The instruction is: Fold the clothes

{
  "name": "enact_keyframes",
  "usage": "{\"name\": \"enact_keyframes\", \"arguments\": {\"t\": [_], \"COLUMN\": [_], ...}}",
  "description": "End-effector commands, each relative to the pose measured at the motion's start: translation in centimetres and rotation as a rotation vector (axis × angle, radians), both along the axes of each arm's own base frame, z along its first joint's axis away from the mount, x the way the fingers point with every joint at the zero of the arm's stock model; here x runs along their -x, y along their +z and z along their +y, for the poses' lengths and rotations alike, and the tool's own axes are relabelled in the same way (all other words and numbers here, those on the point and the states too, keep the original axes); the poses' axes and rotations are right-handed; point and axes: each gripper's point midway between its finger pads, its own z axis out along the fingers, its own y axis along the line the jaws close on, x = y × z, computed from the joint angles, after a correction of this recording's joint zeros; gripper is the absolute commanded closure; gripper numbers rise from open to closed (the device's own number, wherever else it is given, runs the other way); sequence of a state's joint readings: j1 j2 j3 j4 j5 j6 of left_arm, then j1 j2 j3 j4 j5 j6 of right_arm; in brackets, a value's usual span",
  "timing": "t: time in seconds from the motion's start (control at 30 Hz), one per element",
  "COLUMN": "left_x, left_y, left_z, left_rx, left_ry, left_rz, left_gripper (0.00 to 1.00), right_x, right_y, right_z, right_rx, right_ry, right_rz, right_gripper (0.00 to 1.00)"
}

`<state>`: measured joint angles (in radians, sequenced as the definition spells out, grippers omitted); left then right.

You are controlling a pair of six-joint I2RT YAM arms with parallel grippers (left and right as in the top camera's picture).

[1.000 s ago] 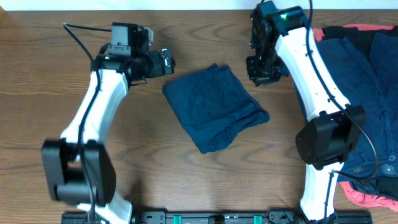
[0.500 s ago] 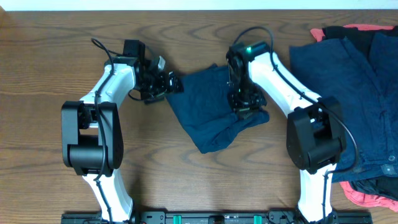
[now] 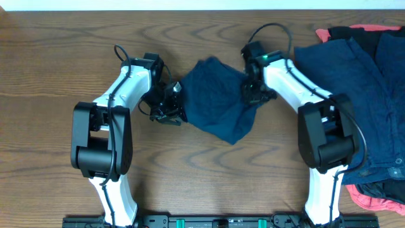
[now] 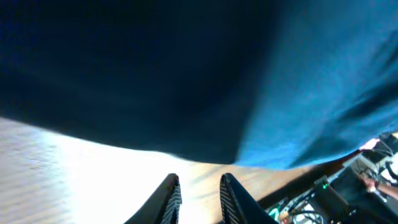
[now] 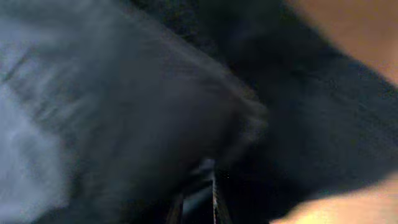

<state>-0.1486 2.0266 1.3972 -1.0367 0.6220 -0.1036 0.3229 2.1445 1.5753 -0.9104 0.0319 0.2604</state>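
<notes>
Centrally, right gripper [image 3: 252, 95] pinches one navy garment [image 3: 218, 109]; whether left gripper [image 3: 173, 106] grips, cannot tell.

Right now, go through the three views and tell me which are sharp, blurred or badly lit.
Overhead: sharp and evenly lit, only soft shadows on the table. Left wrist: navy garment too close and out of focus, the table washed out by glare beyond the fingers. Right wrist: dim and smeared by blur, cloth filling the frame.
</notes>
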Motion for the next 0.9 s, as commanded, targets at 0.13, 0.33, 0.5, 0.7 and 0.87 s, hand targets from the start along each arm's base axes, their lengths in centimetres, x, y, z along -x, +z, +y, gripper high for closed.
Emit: {"name": "enact_keyframes", "arguments": {"t": [0.13,0.33,0.5,0.7,0.87], "left_x": [-6.8,-12.6,-15.2,-16.4,-15.5], "left_y": [3.3,5.7,4.9,1.3,-1.9], "left_z": [3.0,3.4,2.6,1.3,-0.9], "left_rx": [0.003,0.068,0.083,0.101,0.138], "left_ry": [0.099,0.125,0.126,0.178,0.189], "left_rz": [-0.285,-0.528,-0.612,-0.563,-0.457], "left_gripper": [0.38,0.02,0.02,0.02,0.0], "right_x": [-2.3,-1.8,-1.3,-0.8,-0.4], "right_y": [0.8,0.8,0.7,0.7,0.7], "right_z": [-1.6,-1.2,-1.1,-1.2,-1.3], "right_rx": [0.041,0.044,0.05,0.056,0.062], "right_ry": [-0.021,-0.007,-0.002,0.0,0.001], "right_rz": [-0.068,-0.054,-0.034,-0.016,0.0], "right_gripper": [0.83,0.81,0.81,0.8,0.81]}}
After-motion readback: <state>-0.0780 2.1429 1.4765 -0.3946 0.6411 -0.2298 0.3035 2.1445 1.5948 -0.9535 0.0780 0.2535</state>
